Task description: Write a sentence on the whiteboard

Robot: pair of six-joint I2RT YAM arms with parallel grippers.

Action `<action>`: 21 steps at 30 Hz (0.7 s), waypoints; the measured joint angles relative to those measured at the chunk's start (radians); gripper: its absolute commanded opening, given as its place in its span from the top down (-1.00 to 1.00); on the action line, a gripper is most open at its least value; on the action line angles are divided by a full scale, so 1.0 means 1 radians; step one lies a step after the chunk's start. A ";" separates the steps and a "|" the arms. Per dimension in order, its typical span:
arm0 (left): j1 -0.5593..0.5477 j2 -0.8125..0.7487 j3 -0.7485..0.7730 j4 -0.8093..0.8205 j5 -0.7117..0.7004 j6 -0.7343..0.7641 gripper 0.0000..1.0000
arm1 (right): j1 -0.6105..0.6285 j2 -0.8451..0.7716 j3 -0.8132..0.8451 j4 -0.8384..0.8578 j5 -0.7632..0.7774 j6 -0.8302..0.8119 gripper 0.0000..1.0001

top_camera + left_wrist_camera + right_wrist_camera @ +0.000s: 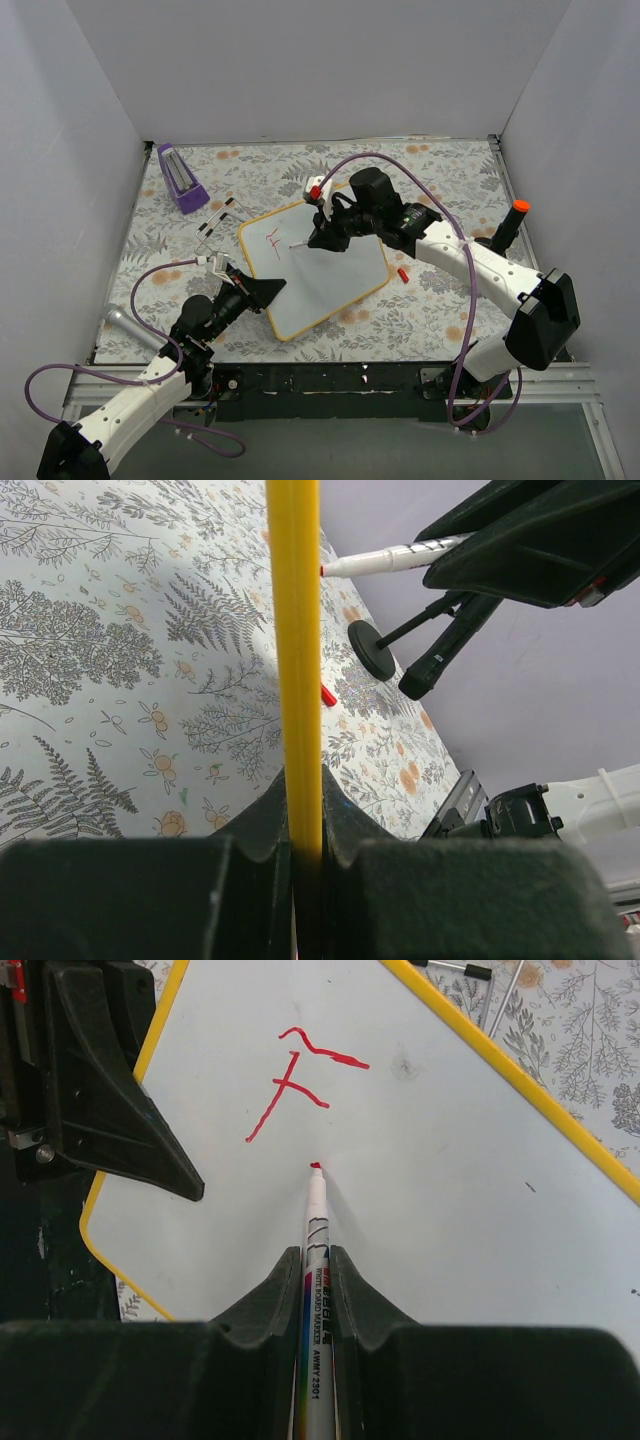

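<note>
While the left gripper [303, 815], raised above the table, is clenched on the whiteboard [335, 285], we see its two fingers pinching the thin yellow frame at the board's near-left edge, so the board looks pinned for writing. The whiteboard is held up above the middle of the table, turned askew to the table's edges. Farther in, the right gripper [317, 1260] reaches over the board from the table's right side and grasps a marker [315, 1210], the barrel clamped between both fingers and the red tip pointing at the white surface. The tip is at the surface or just above it, and we cannot tell which. Just beyond the tip lies the sentence [300, 1075], so far a single red capital F with a wavy top stroke, in the board's far-left part. We judge the task barely begun: one letter is down, the rest of the first word and every later word are left, and most of the board is blank. A small red piece [402, 273], perhaps the marker's cap, lies on the table just beside the board's right edge. A purple block [180, 178] stands near the far-left corner, well apart from the board.
</note>
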 measured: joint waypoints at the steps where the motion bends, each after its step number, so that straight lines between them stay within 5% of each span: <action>1: 0.000 0.000 0.000 0.000 0.000 0.000 1.00 | 0.000 0.000 0.002 0.000 0.005 0.002 0.97; 21: 0.000 0.013 0.000 0.010 -0.001 -0.006 1.00 | 0.000 0.006 0.017 0.025 0.058 0.034 0.97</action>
